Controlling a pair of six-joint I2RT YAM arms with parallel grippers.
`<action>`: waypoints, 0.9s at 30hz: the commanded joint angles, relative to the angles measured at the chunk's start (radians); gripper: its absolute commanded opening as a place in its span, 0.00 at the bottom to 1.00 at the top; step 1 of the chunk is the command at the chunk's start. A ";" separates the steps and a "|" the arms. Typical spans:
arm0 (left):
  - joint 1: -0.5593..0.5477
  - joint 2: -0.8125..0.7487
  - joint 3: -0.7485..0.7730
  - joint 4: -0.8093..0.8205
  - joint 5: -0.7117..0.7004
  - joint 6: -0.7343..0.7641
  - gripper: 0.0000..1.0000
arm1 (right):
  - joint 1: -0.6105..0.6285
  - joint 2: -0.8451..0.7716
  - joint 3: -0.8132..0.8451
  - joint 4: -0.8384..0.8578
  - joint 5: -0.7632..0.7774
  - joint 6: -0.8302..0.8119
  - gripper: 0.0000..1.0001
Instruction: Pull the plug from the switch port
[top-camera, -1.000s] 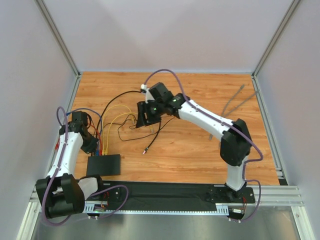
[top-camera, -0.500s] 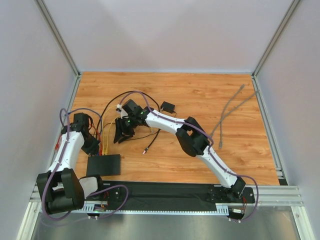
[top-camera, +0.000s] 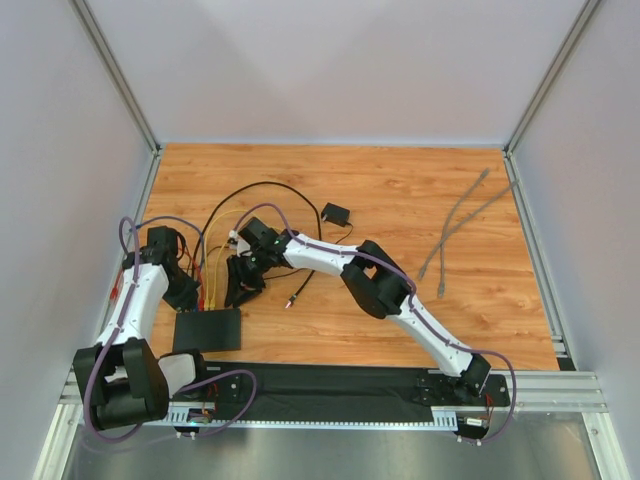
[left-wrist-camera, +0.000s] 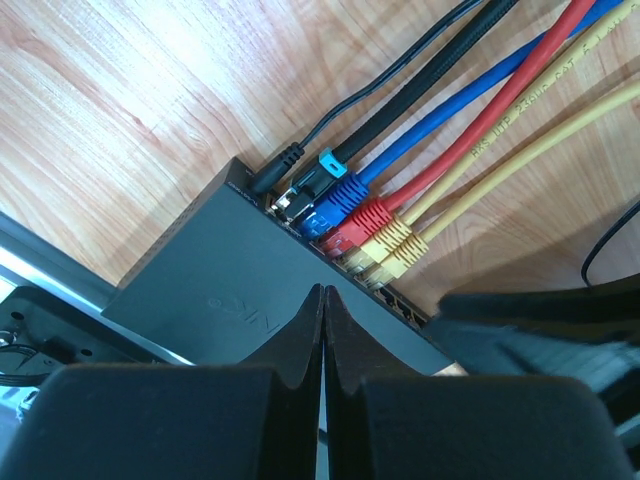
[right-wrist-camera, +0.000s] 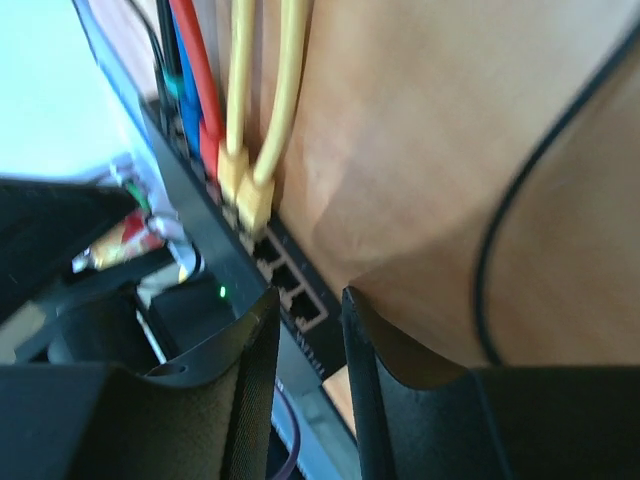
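Note:
The switch port (top-camera: 207, 330) is a flat black box near the table's front left. In the left wrist view (left-wrist-camera: 220, 290), black, blue (left-wrist-camera: 342, 194), red (left-wrist-camera: 368, 217) and yellow (left-wrist-camera: 396, 248) plugs sit in its sockets. My left gripper (left-wrist-camera: 322, 292) is shut and empty above the box top; from above it (top-camera: 186, 292) hangs at the box's far left corner. My right gripper (right-wrist-camera: 308, 294) is slightly open and empty just over the empty sockets (right-wrist-camera: 286, 282), beside the yellow plugs (right-wrist-camera: 246, 192). From above it (top-camera: 237, 290) is at the box's far right corner.
A small black adapter block (top-camera: 335, 213) with a thin black cord lies mid-table. Two grey cables (top-camera: 458, 218) lie at the right. Coloured cables (top-camera: 215, 250) loop behind the switch. The black mounting rail (top-camera: 330, 385) runs along the near edge. White walls enclose the table.
My right arm has swung left and toward the near edge, bringing its gripper down from mid-table to the switch's socket edge. The left arm has barely moved.

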 joint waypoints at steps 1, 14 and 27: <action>0.010 -0.017 -0.003 0.006 -0.006 -0.002 0.00 | 0.014 -0.065 -0.072 0.016 -0.057 0.003 0.33; 0.010 -0.023 0.000 -0.017 0.032 -0.017 0.00 | 0.011 -0.021 -0.013 0.138 -0.145 0.078 0.30; 0.010 0.017 -0.047 -0.009 0.092 -0.057 0.00 | 0.025 0.083 0.026 0.289 -0.179 0.151 0.32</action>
